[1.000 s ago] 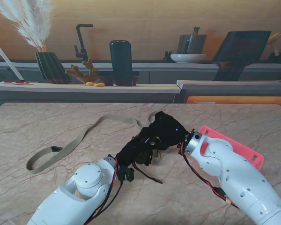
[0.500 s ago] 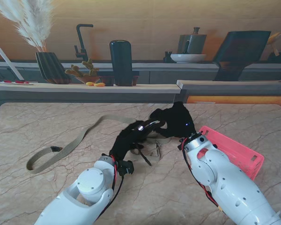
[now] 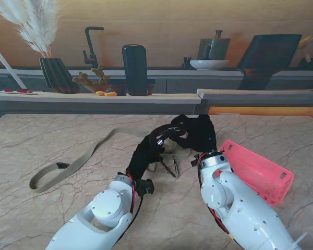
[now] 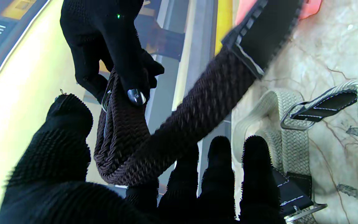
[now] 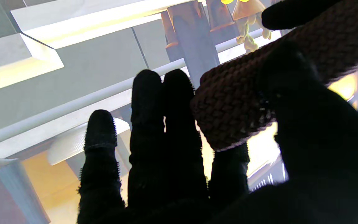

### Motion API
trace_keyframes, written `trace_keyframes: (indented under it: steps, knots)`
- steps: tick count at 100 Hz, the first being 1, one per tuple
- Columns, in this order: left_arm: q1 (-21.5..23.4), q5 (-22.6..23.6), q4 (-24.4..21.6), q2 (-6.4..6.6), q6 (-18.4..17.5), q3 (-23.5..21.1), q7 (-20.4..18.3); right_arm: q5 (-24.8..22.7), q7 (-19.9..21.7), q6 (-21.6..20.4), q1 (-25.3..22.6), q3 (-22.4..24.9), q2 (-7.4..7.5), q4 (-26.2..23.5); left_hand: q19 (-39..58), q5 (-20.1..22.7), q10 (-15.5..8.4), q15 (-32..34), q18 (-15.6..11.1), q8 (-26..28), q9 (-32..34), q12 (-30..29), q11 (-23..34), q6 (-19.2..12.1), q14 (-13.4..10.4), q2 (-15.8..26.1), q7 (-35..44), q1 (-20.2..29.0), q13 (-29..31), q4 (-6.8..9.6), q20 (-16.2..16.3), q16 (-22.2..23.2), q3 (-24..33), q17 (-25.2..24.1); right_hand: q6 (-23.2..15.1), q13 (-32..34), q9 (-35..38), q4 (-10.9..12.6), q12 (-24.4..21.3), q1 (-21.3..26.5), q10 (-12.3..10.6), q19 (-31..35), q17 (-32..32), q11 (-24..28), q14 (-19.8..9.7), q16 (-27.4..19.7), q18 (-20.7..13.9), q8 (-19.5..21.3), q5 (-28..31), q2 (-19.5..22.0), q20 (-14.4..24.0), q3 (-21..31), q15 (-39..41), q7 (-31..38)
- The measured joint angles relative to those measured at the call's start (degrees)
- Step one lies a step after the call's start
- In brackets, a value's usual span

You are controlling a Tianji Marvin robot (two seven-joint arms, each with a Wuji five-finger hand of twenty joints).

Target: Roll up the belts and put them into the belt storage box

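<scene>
From the stand's view, we have both gloved hands raised over the middle of the surface (image 3: pixel 52 208), working a dark brown belt (image 3: pixel 164 136) between them. Our left hand (image 3: pixel 146 153) and right hand (image 3: pixel 198 133) meet there, the left open under the belt, the right clamped on it. A beige belt (image 3: pixel 78 161) lies slack across the left half of the surface, its buckle end just under our hands. The pink storage box (image 3: pixel 255 172) sits near the right edge, beside our right forearm.

In the left wrist view, the brown belt (image 4: pixel 194 115) loops over our left hand's fingers (image 4: pixel 222 168), the roll's start pinched with its buckle by our right hand (image 4: pixel 113 46). The loose tail runs off toward the box. The beige belt (image 4: pixel 291 137) rests on the surface beyond.

In the right wrist view, our right hand (image 5: pixel 216 174) grips a braided fold of the brown belt (image 5: pixel 235 112) between thumb and fingers.

To roll well, we judge we should keep the core pinched tight and feed the tail with even tension, edges stacked flush, so the coil does not spring open.

Against a second ago, our right arm has swung inward and uncovered more of the box, and the hands have lifted higher and farther from us.
</scene>
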Motion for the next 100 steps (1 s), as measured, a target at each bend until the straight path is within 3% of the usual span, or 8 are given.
trace_keyframes:
  steps: [23,35,48,60,77,100]
  knots:
    - [-0.79,-0.45,1.54,-0.09,0.06,0.94,0.09,2.56,-0.28,1.05,1.01,-1.88,-1.03,1.46,-2.58,-2.3,-0.01,-0.03,-2.66,-0.06,-1.23,-0.48,-0.61,0.0,-0.51,-0.01,-0.01,-0.02,-1.36,0.0,-1.05,-1.35,0.58,-1.4,1.01,-0.04,0.0,0.14,-0.47,0.09,0.79,0.2,-0.09,0.27,0.69,0.0,0.54,0.0,0.0,0.0,-0.2,0.71,0.6,0.0]
    - [-1.17,0.29,2.26,-0.38,-0.04,1.89,2.62,3.63,-0.07,1.06,1.88,-3.3,-1.3,2.34,-3.0,-5.16,-0.13,-0.03,-4.55,-0.31,-3.68,-1.98,-0.69,0.04,-0.97,-0.01,1.35,-0.02,-2.49,0.0,-1.57,-1.87,1.86,-2.02,1.91,-0.05,-0.02,0.15,-1.01,0.69,1.61,0.64,-0.21,0.57,1.42,0.0,0.58,0.0,0.0,0.0,-0.7,0.71,0.71,0.01]
    - [-1.35,2.82,3.09,-1.1,-0.25,2.4,5.11,3.85,-0.15,0.84,2.39,-4.66,-1.6,3.05,-3.24,-7.22,-0.66,0.75,-4.92,-2.48,-5.08,-2.19,-0.67,0.05,-1.61,0.03,1.49,-0.02,-3.59,0.0,-1.59,-1.88,2.12,-2.17,3.25,-0.05,-0.02,0.19,-1.16,0.69,2.6,0.96,-0.67,0.71,2.35,0.0,0.64,0.0,0.0,0.09,-0.74,1.38,1.27,0.95]
    - [-1.29,2.93,3.16,-1.64,-0.21,2.44,7.59,3.39,-0.68,0.19,2.51,-5.61,-1.65,3.49,0.67,-7.22,-0.77,3.1,-4.92,-3.5,-5.11,-2.19,0.59,-0.52,-1.68,3.52,1.44,-0.02,-2.79,0.0,-0.38,-1.88,2.12,-0.38,4.09,-0.05,-0.02,0.2,-1.21,0.69,2.98,1.18,-0.72,0.76,2.75,0.0,1.13,0.0,0.0,0.14,-0.77,1.82,1.36,1.38]
    - [-0.8,3.18,2.68,-2.3,-0.21,2.09,10.21,1.66,-1.72,-0.06,2.51,-6.68,-1.65,4.1,5.82,-7.22,-0.83,5.95,-3.8,-3.64,-5.08,-2.01,2.28,-1.09,-1.68,3.6,1.34,0.28,-0.6,0.0,1.79,-1.25,2.08,2.51,5.68,-0.05,0.03,0.22,-1.46,0.69,3.66,1.76,-0.84,1.24,3.49,0.0,1.45,0.0,0.0,0.51,-1.37,1.82,2.06,2.4]
    - [-0.7,5.31,2.64,-2.77,-0.95,2.06,12.96,0.41,-1.81,-0.06,2.81,-7.96,-1.48,4.85,6.69,-7.22,-1.55,6.75,-3.75,-5.11,-5.75,-1.98,2.88,-1.1,-1.68,3.6,-1.81,0.37,-0.63,0.0,2.36,-0.66,2.06,2.14,7.95,-0.05,0.09,0.85,-2.3,0.65,4.35,2.64,-1.48,1.31,4.28,0.0,2.1,0.0,0.0,0.52,-1.42,2.18,2.19,3.82]
